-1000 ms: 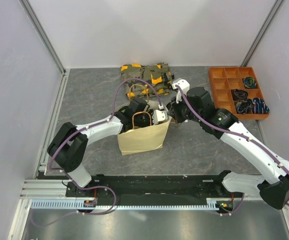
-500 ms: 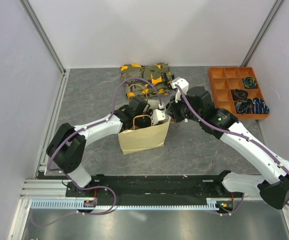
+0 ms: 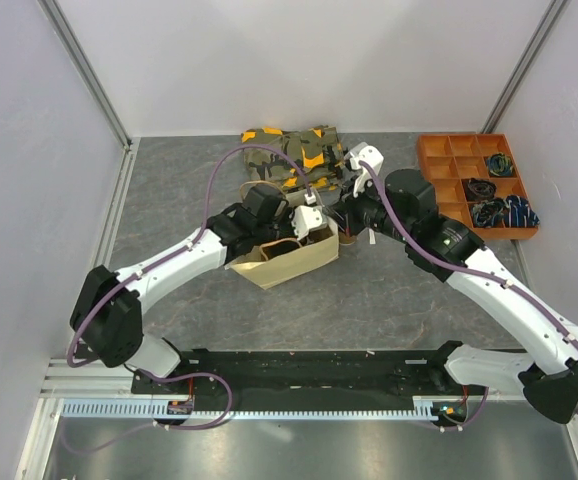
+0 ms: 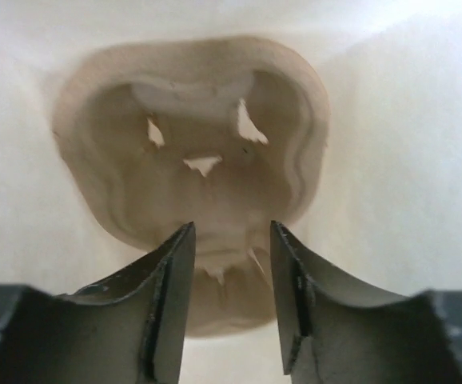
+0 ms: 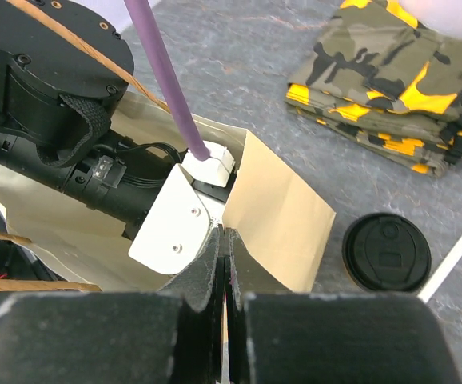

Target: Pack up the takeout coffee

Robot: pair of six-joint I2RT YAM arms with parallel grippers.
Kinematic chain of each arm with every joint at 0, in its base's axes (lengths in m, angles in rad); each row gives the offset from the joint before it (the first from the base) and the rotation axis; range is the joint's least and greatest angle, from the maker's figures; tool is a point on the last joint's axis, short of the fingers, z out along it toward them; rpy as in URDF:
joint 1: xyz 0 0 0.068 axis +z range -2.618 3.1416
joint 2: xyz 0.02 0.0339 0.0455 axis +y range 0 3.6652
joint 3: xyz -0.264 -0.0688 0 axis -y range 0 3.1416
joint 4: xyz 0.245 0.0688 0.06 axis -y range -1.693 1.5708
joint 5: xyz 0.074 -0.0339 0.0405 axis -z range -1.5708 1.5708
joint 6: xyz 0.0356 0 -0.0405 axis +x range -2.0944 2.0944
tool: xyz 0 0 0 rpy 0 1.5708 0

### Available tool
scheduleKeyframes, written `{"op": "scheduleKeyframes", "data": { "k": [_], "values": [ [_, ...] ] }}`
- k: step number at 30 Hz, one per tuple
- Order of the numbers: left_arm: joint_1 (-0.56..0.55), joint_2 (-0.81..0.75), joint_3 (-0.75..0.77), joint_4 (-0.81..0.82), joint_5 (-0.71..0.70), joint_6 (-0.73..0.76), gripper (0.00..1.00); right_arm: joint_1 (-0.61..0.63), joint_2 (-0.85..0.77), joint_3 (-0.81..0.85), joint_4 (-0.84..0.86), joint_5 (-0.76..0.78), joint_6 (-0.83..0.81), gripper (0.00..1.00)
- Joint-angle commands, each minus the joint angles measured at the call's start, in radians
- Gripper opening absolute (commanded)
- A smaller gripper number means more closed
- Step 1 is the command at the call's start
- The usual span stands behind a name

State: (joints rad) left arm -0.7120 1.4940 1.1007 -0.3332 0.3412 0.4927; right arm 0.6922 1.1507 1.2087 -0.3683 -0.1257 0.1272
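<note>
Black-lidded takeout coffee (image 5: 387, 252) sits just outside the paper bag (image 5: 283, 216), nearest the right pincer (image 5: 225, 240) clamped on its rim; left pincer (image 4: 231, 232), jaws apart, reaches inside.

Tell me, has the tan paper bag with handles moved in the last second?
Yes. The tan paper bag has shifted away from the black base rail toward the folded camouflage cloth, and turned corner-on.

The lid (image 5: 386, 251) lies right of the bag (image 5: 287, 224), cloth (image 5: 383, 88) behind.

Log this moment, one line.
left hand open inside paper bag facing cup tray | right hand shut on bag rim | black lid beside bag
</note>
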Motion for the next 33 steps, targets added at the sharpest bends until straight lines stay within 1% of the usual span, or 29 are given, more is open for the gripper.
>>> {"op": "scheduleKeyframes", "data": {
  "k": [1, 5, 7, 10, 11, 14, 16, 19, 21, 23, 26, 28, 31, 33],
  "values": [
    [-0.020, -0.095, 0.097, 0.070, 0.111, 0.004, 0.52, 0.012, 0.044, -0.017, -0.049, -0.035, 0.005, 0.00],
    [-0.020, -0.100, 0.094, -0.022, 0.189, 0.061, 0.50, 0.012, 0.055, -0.015, -0.044, -0.034, 0.015, 0.00],
    [-0.020, -0.097, 0.096, -0.055, 0.183, 0.079, 0.49, 0.012, 0.061, -0.017, -0.044, -0.031, 0.023, 0.00],
    [-0.020, -0.100, 0.094, -0.095, 0.130, 0.092, 0.50, 0.010, 0.064, -0.014, -0.044, -0.025, 0.032, 0.00],
    [-0.020, -0.106, 0.090, -0.087, 0.101, 0.093, 0.51, 0.012, 0.066, -0.015, -0.044, -0.025, 0.035, 0.00],
    [-0.020, -0.155, 0.056, -0.041, 0.075, 0.078, 0.55, 0.012, 0.070, -0.018, -0.044, -0.026, 0.042, 0.00],
    [-0.020, -0.181, 0.041, 0.002, 0.074, 0.070, 0.58, 0.010, 0.072, -0.020, -0.044, -0.028, 0.043, 0.00],
    [-0.020, -0.204, 0.053, 0.020, 0.068, 0.050, 0.61, 0.010, 0.070, -0.028, -0.046, -0.028, 0.046, 0.00],
    [-0.018, -0.221, 0.064, 0.022, 0.064, 0.040, 0.61, 0.012, 0.067, -0.029, -0.046, -0.029, 0.045, 0.00],
    [-0.018, -0.247, 0.057, 0.045, 0.090, 0.038, 0.62, 0.012, 0.064, -0.031, -0.047, -0.031, 0.046, 0.00],
    [-0.018, -0.297, 0.051, 0.077, 0.088, 0.007, 0.63, 0.010, 0.058, -0.038, -0.046, -0.035, 0.046, 0.00],
    [-0.006, -0.320, 0.076, 0.083, 0.078, -0.048, 0.64, 0.012, 0.053, -0.041, -0.038, -0.043, 0.046, 0.00],
    [0.037, -0.354, 0.128, 0.085, 0.099, -0.138, 0.65, 0.010, 0.043, -0.058, -0.015, -0.054, 0.038, 0.00],
    [0.065, -0.371, 0.175, 0.082, 0.140, -0.198, 0.66, 0.012, 0.040, -0.064, -0.011, -0.052, 0.035, 0.00]
  ]
}}
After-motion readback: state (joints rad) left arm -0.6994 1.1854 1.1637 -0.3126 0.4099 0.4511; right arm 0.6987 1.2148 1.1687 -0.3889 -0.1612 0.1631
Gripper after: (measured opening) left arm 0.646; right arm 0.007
